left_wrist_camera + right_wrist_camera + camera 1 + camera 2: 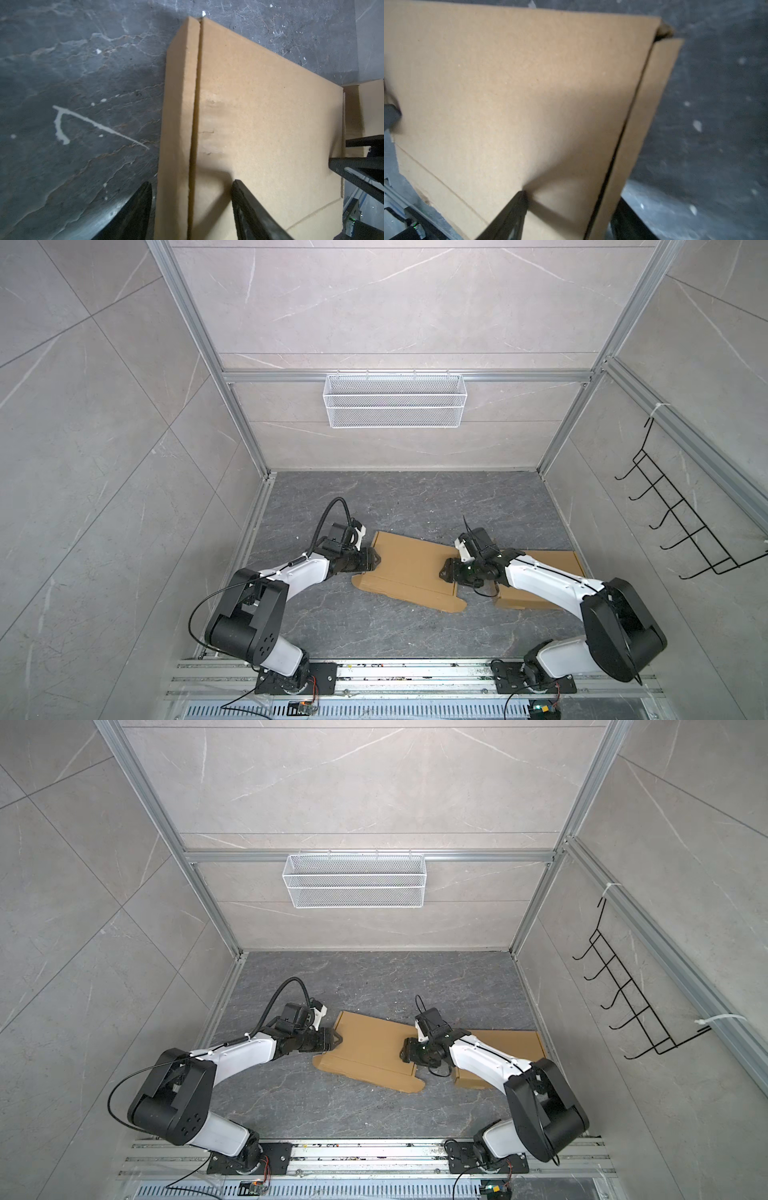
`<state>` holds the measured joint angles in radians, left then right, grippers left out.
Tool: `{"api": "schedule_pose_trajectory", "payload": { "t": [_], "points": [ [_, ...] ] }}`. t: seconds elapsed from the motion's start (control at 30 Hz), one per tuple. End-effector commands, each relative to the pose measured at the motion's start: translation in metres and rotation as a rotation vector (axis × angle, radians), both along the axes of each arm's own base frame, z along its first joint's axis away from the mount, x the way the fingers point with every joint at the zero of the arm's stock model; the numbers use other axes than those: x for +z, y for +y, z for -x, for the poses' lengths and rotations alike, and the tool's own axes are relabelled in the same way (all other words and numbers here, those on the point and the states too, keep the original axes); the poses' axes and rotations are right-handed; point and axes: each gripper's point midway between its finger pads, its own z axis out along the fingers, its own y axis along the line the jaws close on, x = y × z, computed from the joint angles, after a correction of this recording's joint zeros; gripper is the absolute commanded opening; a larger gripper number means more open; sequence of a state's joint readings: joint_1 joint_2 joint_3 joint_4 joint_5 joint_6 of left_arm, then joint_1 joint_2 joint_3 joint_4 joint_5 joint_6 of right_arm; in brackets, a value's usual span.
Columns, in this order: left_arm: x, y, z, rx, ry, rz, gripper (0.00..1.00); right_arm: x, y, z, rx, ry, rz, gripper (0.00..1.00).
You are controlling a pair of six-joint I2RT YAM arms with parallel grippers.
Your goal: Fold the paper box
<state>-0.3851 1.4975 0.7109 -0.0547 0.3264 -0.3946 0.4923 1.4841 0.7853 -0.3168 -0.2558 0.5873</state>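
The paper box (409, 568) (370, 1048) is a flat brown cardboard piece lying on the dark stone floor, with a tongue-shaped flap at its near edge. My left gripper (374, 562) (336, 1040) is at its left end. In the left wrist view the left gripper (191, 182) is open and straddles the narrow side strip of the box (259, 114). My right gripper (444, 572) (404, 1050) is at the right end. In the right wrist view the right gripper (572, 196) is open astride that edge of the box (519, 93), with one finger over the panel and one outside.
A second brown cardboard piece (548, 568) lies under my right arm by the right wall. A white mesh basket (395, 400) hangs on the back wall and a black hook rack (685, 522) on the right wall. Aluminium rails (415, 676) run along the front.
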Motion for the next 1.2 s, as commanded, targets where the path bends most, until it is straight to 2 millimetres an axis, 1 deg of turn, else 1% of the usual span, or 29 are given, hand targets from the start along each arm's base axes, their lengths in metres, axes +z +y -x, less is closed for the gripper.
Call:
{"api": "schedule_pose_trajectory", "payload": {
  "t": [0.0,0.1,0.17,0.23,0.3,0.33,0.37,0.4,0.43,0.47,0.5,0.53,0.57,0.6,0.63,0.67,0.7,0.73,0.77,0.8,0.93,1.0,1.1,1.17],
  "points": [
    [0.016,0.011,-0.002,0.06,-0.039,0.051,0.63,0.009,0.019,-0.021,0.053,-0.046,-0.049,0.64],
    [0.026,0.033,-0.009,0.148,-0.085,0.037,0.63,0.015,0.02,-0.033,0.088,-0.07,-0.007,0.65],
    [0.037,0.042,-0.014,0.174,-0.126,0.02,0.63,0.022,0.014,-0.038,0.1,-0.093,0.032,0.67],
    [0.048,0.051,-0.018,0.207,-0.173,-0.009,0.66,0.035,0.003,-0.04,0.108,-0.132,0.075,0.75],
    [0.061,0.061,-0.021,0.237,-0.224,-0.041,0.7,0.05,-0.011,-0.037,0.109,-0.177,0.132,0.87],
    [0.067,0.068,-0.022,0.26,-0.254,-0.065,0.73,0.06,-0.021,-0.035,0.092,-0.206,0.172,0.95],
    [0.073,0.075,-0.023,0.286,-0.286,-0.083,0.76,0.068,-0.034,-0.033,0.062,-0.238,0.216,0.99],
    [0.077,0.081,-0.023,0.311,-0.307,-0.099,0.8,0.075,-0.048,-0.033,0.015,-0.272,0.261,0.99],
    [0.081,0.09,-0.024,0.346,-0.326,-0.112,0.88,0.082,-0.064,-0.033,-0.055,-0.315,0.308,0.99],
    [0.082,0.095,-0.024,0.369,-0.327,-0.112,0.99,0.086,-0.078,-0.034,-0.135,-0.349,0.343,0.99],
    [0.082,0.1,-0.026,0.398,-0.326,-0.093,1.0,0.087,-0.096,-0.034,-0.255,-0.365,0.376,0.99],
    [0.082,0.101,-0.029,0.407,-0.32,-0.049,1.0,0.085,-0.111,-0.034,-0.366,-0.359,0.381,0.99],
    [0.081,0.097,-0.032,0.391,-0.316,0.0,1.0,0.083,-0.107,-0.039,-0.372,-0.357,0.326,0.99],
    [0.08,0.091,-0.037,0.366,-0.309,0.054,0.99,0.083,-0.092,-0.047,-0.316,-0.356,0.219,0.95],
    [0.078,0.086,-0.04,0.343,-0.291,0.084,0.95,0.085,-0.083,-0.054,-0.296,-0.348,0.14,0.88],
    [0.076,0.077,-0.044,0.302,-0.269,0.112,0.89,0.085,-0.072,-0.057,-0.273,-0.319,0.056,0.8],
    [0.071,0.067,-0.046,0.25,-0.234,0.134,0.84,0.087,-0.058,-0.06,-0.23,-0.3,-0.023,0.74],
    [0.068,0.06,-0.048,0.216,-0.206,0.151,0.8,0.087,-0.048,-0.06,-0.193,-0.288,-0.073,0.71],
    [0.062,0.055,-0.048,0.192,-0.178,0.166,0.78,0.086,-0.039,-0.059,-0.163,-0.277,-0.117,0.69],
    [0.057,0.051,-0.048,0.176,-0.16,0.179,0.77,0.082,-0.031,-0.055,-0.131,-0.261,-0.159,0.69],
    [0.036,0.051,-0.044,0.16,-0.108,0.16,0.76,0.064,-0.016,-0.037,-0.057,-0.198,-0.277,0.72],
    [0.028,0.051,-0.044,0.159,-0.094,0.15,0.76,0.056,-0.009,-0.028,-0.023,-0.161,-0.324,0.76],
    [0.019,0.05,-0.045,0.156,-0.079,0.152,0.74,0.048,-0.004,-0.023,-0.001,-0.134,-0.362,0.82],
    [0.021,0.045,-0.047,0.146,-0.082,0.191,0.73,0.046,-0.003,-0.022,0.003,-0.128,-0.366,0.84]
  ]
}}
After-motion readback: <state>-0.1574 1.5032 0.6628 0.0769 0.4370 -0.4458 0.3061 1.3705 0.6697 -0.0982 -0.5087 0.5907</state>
